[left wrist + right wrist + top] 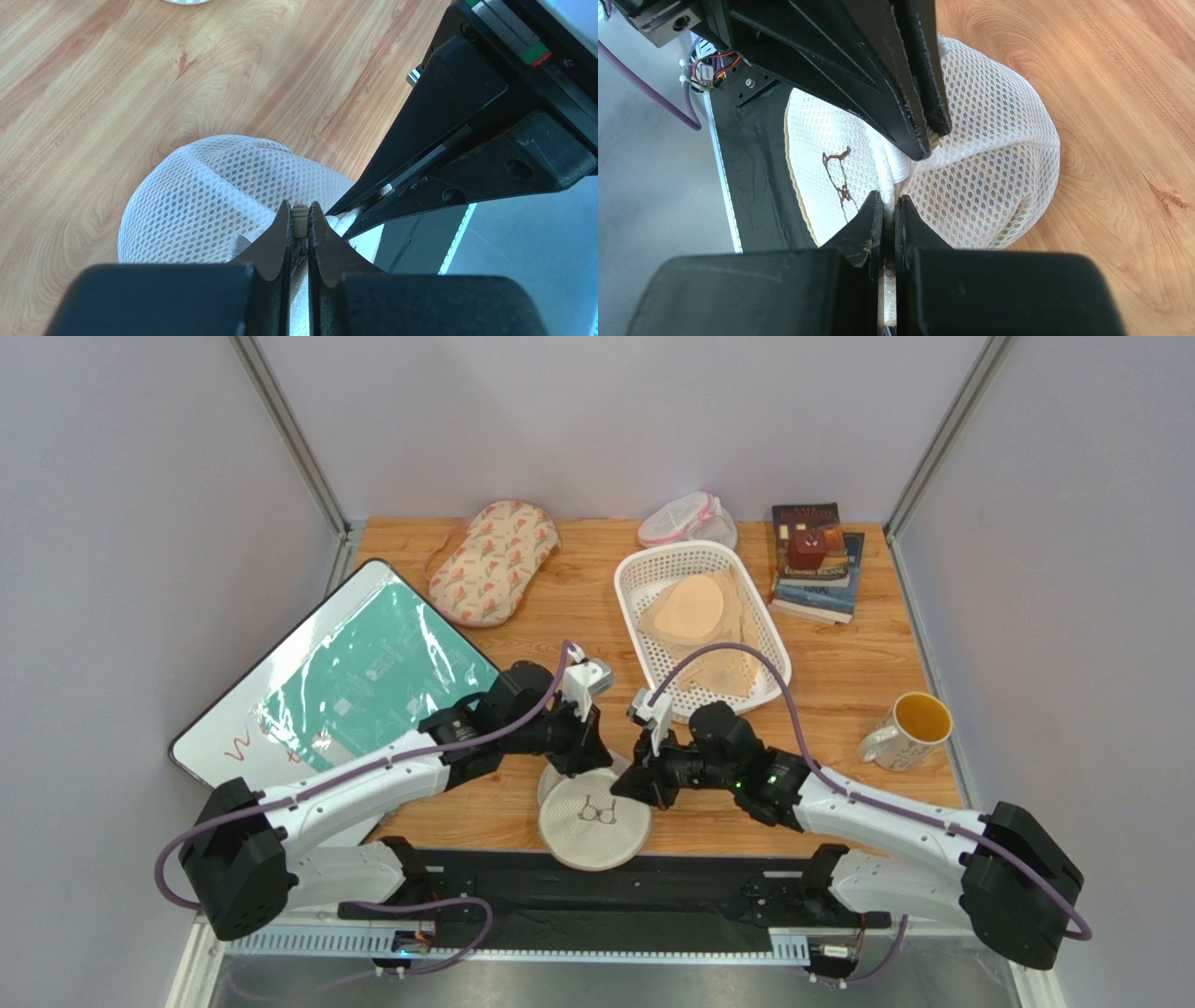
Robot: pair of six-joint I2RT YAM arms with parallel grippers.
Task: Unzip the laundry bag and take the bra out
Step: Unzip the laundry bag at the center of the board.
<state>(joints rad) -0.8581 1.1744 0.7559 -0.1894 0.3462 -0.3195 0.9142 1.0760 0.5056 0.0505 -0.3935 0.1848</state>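
The laundry bag [593, 819], a round cream-white mesh dome with a small black bra icon, lies at the table's near edge between the arms. My left gripper [591, 758] is at its far rim. In the left wrist view the jaws [300, 214] are shut on the beige zipper pull [300, 218], above the mesh [210, 196]. My right gripper [626, 784] comes in from the right; it [889, 204] is shut on a fold of the bag's edge [990, 161], close under the left fingers [878, 77]. The bra is visible.
A white basket [638, 567] holding a pale peach bra stands behind the grippers. An oval patterned bag [491, 560], a small pink-trimmed mesh bag [685, 518] and books [814, 560] are at the back. A mug [909, 731] stands right, a whiteboard [337, 686] left.
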